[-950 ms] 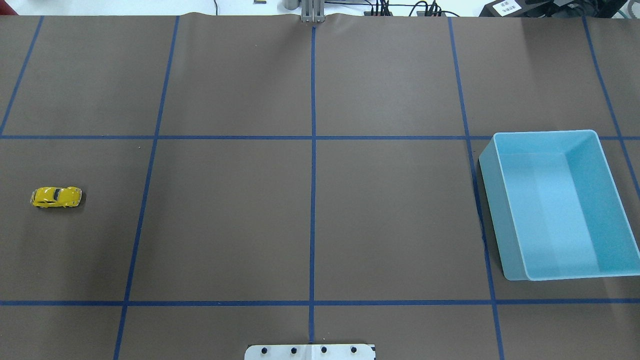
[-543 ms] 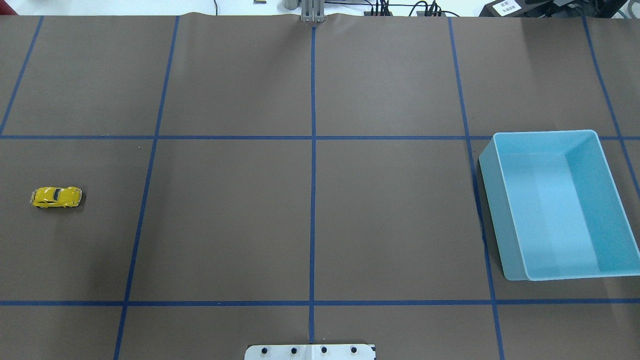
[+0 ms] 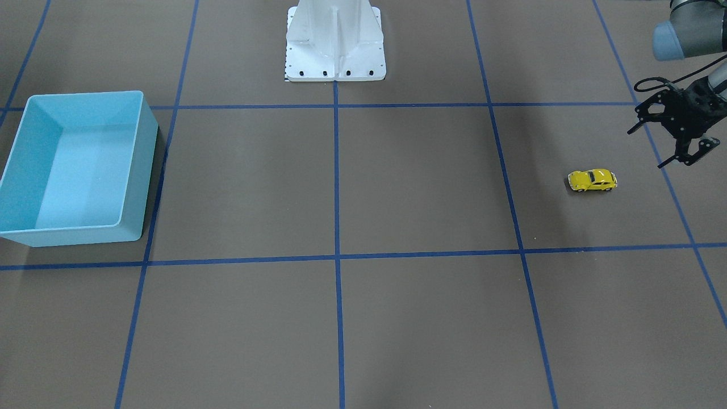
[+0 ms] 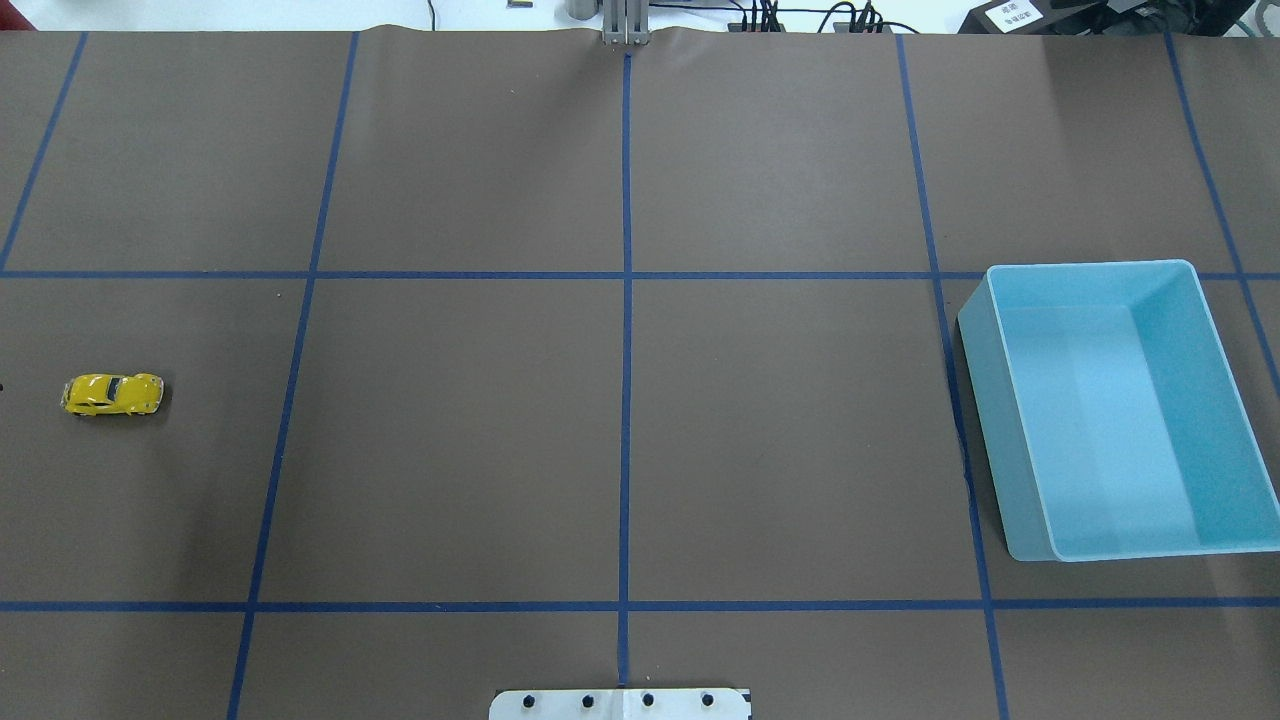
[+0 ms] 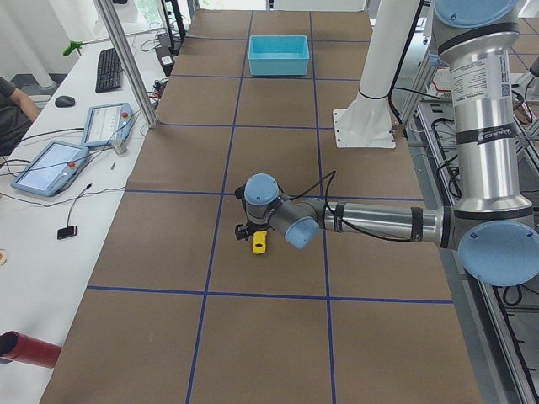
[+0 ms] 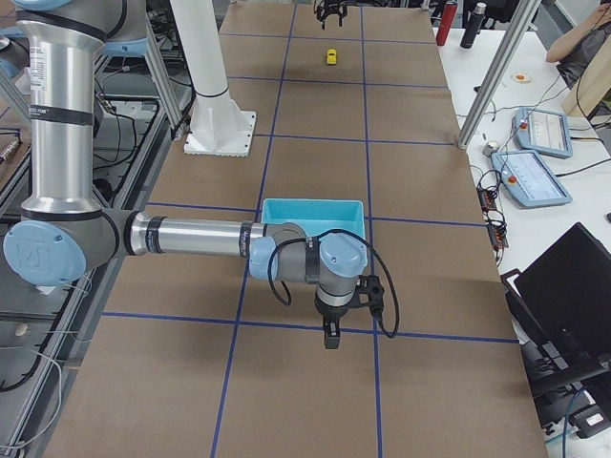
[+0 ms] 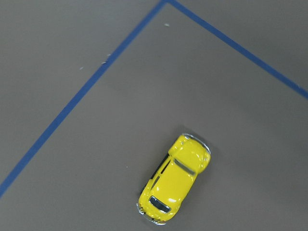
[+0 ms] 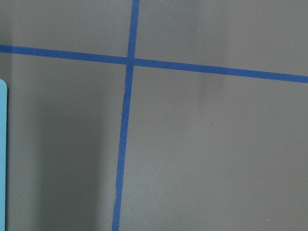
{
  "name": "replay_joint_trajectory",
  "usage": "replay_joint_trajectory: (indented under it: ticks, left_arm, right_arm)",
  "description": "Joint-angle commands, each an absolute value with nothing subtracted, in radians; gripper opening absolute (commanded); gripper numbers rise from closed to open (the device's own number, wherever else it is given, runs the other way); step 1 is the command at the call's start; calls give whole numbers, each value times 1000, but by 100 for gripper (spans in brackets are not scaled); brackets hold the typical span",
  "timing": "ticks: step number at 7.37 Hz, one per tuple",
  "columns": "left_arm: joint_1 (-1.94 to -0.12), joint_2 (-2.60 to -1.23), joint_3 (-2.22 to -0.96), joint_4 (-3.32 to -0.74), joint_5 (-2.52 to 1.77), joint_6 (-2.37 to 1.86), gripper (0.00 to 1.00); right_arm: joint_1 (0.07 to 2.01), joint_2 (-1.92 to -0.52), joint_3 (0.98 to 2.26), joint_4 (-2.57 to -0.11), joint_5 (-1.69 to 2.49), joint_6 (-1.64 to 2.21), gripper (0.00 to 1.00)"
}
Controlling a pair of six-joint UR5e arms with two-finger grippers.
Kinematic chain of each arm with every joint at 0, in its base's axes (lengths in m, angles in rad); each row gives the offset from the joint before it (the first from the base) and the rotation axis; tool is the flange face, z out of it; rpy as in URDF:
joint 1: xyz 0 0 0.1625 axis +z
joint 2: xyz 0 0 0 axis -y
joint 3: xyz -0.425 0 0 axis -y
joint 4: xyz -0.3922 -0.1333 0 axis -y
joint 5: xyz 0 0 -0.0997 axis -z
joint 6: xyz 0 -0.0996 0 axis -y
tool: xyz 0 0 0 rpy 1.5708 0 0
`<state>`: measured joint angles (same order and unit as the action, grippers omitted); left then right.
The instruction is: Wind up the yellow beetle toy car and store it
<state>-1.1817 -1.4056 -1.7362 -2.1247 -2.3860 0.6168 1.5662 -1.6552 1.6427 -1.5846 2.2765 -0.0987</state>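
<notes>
The yellow beetle toy car [image 4: 112, 395] stands on its wheels on the brown table at my far left. It also shows in the front view [image 3: 592, 180] and in the left wrist view [image 7: 175, 180]. My left gripper [image 3: 647, 149] hangs open and empty above the table, a little outward of the car and apart from it. The light blue bin [image 4: 985, 400] sits empty at my right. My right gripper [image 6: 329, 334] shows only in the exterior right view, near the bin's end, and it is open.
The white robot base [image 3: 335, 40] stands at the table's near middle edge. Blue tape lines divide the brown mat into squares. The bin's edge shows at the left of the right wrist view [image 8: 2, 154]. An operator's desk with tablets [image 5: 50, 164] runs along the far side.
The car and the bin have not moved. A tiny dark tip now shows at the overhead view's left edge beside the car.
</notes>
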Motion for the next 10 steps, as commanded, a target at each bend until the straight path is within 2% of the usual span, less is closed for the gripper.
replay_joint_trajectory:
  ticks: [1,6,10]
  left_arm:
    - [-1181,-1465,-1701,-1964,-2366,896,100]
    - [-1163,-1532,-1651,-1965,-2365,835,100]
    - [-1006,-1503,-1605,-2207,-2289,676,100]
  right_arm:
    - [1568,-1655,1643,-1586,2278,-98,99]
    - [1574,-1666,1643,-1585,2278,-100,99]
    - [1575,-1667,1643,-1585,2278,-101,99]
